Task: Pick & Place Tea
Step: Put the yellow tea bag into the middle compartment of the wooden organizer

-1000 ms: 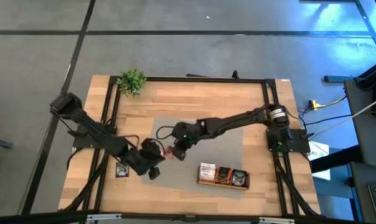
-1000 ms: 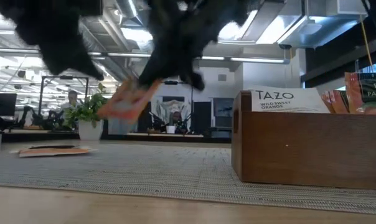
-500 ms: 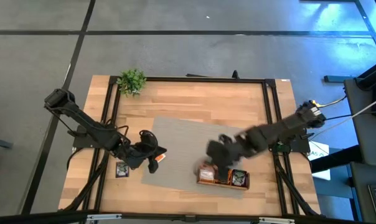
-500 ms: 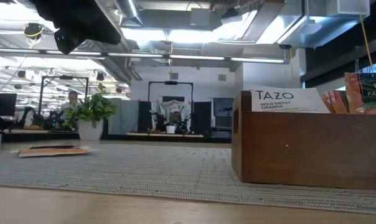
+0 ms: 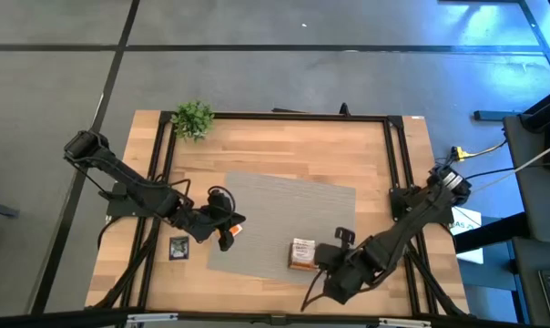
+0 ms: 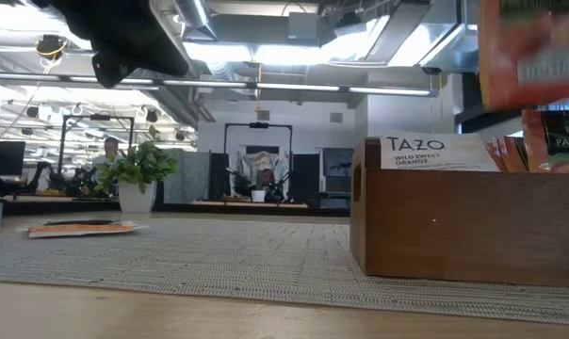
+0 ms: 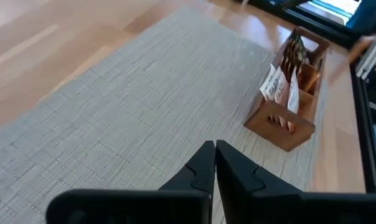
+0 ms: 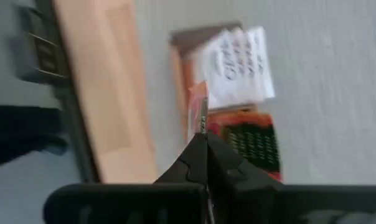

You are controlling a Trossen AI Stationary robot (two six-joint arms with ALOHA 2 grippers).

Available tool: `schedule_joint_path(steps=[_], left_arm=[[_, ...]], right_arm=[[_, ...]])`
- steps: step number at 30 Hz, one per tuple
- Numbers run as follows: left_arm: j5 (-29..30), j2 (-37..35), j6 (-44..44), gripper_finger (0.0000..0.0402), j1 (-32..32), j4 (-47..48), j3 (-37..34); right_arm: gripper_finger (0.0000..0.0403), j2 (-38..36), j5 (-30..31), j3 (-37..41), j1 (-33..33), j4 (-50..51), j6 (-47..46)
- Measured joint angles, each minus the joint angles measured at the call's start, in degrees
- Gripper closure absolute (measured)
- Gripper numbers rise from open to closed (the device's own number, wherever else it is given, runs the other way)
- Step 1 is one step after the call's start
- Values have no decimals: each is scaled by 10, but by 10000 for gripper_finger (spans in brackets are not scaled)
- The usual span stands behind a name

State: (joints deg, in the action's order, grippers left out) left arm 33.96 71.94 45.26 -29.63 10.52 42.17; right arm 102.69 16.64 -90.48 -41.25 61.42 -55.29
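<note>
left tool [image 7: 215, 163]: closed, hovering | right tool [image 8: 203, 144]: closed, pinching, raised

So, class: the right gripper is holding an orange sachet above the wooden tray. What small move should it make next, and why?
Probably lower the right gripper into the middle compartment of the tray. Its fingers are shut on an orange sachet, held edge-on above the matching orange packets, beside the white ones.

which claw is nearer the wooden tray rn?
Right. The right claw hangs over the long wooden three-compartment tray, gripping an orange sachet. The left claw sits across the grey mat.
</note>
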Motion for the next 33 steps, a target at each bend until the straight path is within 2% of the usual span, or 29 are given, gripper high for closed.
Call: schedule_joint_path(steps=[7, 33], left_arm=[[-21, 0, -5, 393, 3, 0, 0], [-21, 0, -6, 391, 2, 4, 1]], right_arm=[[403, 35, -17, 0, -4, 39, 22], [398, 75, -14, 0, -3, 34, 62]])
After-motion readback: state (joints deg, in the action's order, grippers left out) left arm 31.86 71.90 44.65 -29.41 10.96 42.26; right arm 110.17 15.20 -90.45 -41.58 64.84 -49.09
